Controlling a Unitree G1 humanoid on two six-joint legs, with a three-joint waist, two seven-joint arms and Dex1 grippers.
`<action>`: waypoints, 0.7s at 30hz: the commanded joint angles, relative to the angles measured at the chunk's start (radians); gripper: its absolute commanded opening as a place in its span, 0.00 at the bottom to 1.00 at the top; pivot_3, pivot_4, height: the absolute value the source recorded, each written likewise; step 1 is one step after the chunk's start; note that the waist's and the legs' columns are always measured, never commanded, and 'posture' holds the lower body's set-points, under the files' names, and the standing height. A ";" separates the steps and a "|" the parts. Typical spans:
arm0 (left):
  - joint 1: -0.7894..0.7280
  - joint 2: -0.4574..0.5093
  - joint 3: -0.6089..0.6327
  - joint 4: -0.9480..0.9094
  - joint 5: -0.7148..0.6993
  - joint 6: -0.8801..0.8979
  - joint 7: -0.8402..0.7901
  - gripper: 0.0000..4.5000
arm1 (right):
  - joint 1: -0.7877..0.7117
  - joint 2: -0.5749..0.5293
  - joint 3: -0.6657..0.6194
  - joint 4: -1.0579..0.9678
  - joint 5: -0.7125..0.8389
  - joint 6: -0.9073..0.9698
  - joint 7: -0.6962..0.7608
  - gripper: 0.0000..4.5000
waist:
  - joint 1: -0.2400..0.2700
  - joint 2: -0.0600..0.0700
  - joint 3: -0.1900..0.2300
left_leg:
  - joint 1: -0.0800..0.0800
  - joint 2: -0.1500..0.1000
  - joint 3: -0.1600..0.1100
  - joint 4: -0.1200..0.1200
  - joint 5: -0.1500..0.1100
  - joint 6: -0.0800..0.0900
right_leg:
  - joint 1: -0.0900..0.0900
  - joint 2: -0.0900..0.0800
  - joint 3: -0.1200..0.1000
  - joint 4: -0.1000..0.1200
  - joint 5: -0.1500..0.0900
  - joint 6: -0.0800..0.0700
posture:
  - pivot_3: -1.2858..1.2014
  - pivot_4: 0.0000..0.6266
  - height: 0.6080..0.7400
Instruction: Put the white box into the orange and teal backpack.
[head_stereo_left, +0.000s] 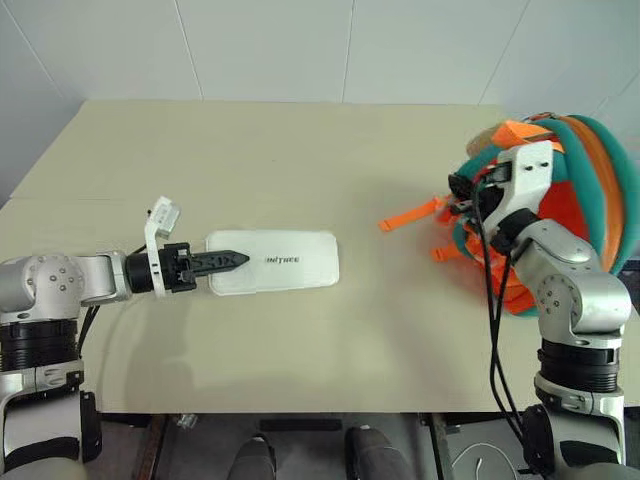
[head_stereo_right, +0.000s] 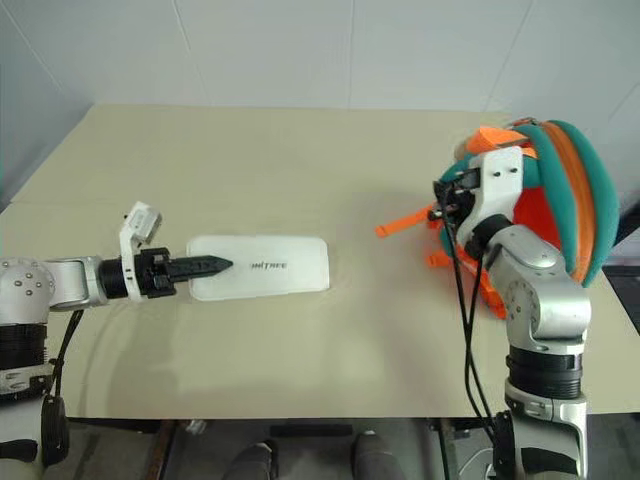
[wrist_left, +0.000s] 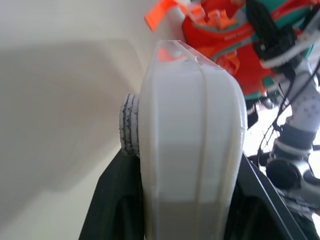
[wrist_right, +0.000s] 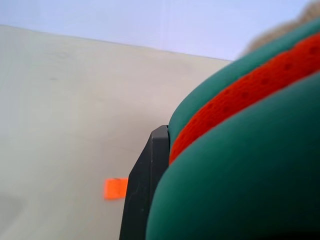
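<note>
the left gripper (head_stereo_left: 228, 262) pinches the near end of the flat white rounded plastic box (head_stereo_left: 272, 262), apparently lifting it off the beige table (head_stereo_left: 300, 150) for transfer; on the right, the right gripper (head_stereo_left: 462, 200), closed on a padded strap, holds the orange and teal fabric backpack (head_stereo_left: 580, 190) upright, likely to receive it.

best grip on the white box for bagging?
Take the white box by its short end facing the left arm, jaws across the thin edges, as the left gripper does. It lies flat and long, so its far end points toward the backpack and can probably enter first.
</note>
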 joint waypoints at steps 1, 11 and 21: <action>-0.049 0.053 0.071 0.026 0.009 -0.048 0.002 0.29 | -0.069 0.024 0.051 -0.076 0.072 0.016 0.066 0.00 | -0.001 0.000 0.000 | 0.000 0.000 0.000 0.000 0.000 0.000 | 0.000 0.000 0.000 0.000 0.000 0.000 | 0.52 0.24 1.00; -0.113 0.172 0.084 0.131 0.056 -0.130 -0.040 0.29 | -0.151 0.034 0.158 -0.170 0.232 0.079 0.260 0.00 | -0.021 0.000 0.000 | -0.006 0.001 0.002 -0.009 0.003 -0.004 | -0.013 0.000 0.000 0.003 -0.002 -0.003 | 0.52 0.24 1.00; -0.152 0.250 0.082 0.196 0.094 -0.176 -0.085 0.29 | -0.176 -0.046 0.165 -0.274 0.457 0.133 0.484 0.00 | -0.022 0.000 0.000 | -0.008 0.001 0.002 -0.008 0.002 -0.004 | -0.015 0.000 0.000 0.003 -0.002 -0.003 | 0.52 0.24 1.00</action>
